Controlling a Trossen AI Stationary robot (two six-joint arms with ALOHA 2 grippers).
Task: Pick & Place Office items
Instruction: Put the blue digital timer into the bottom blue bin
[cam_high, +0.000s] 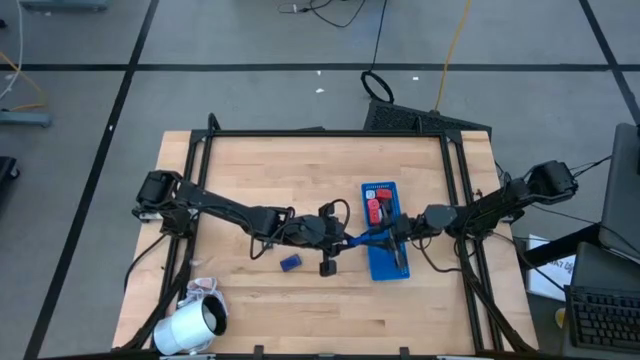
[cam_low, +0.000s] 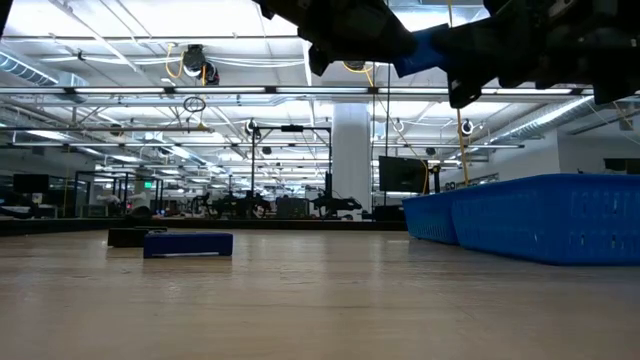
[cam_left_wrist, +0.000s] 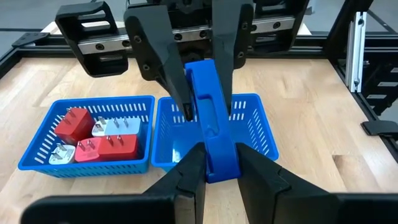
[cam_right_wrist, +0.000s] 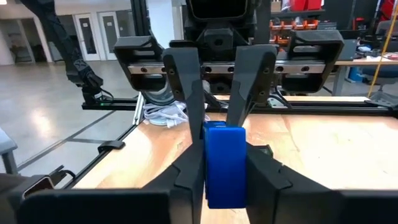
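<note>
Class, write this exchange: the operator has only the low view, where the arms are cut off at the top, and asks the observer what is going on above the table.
Operator: What is that blue thing up there?
Observer: A blue block, gripped by the left gripper.
Operator: And the right gripper?
Observer: It pinches the same block's other end.
Operator: Anything inside the blue tray?
Observer: Red and white plugs lie in one compartment.
</note>
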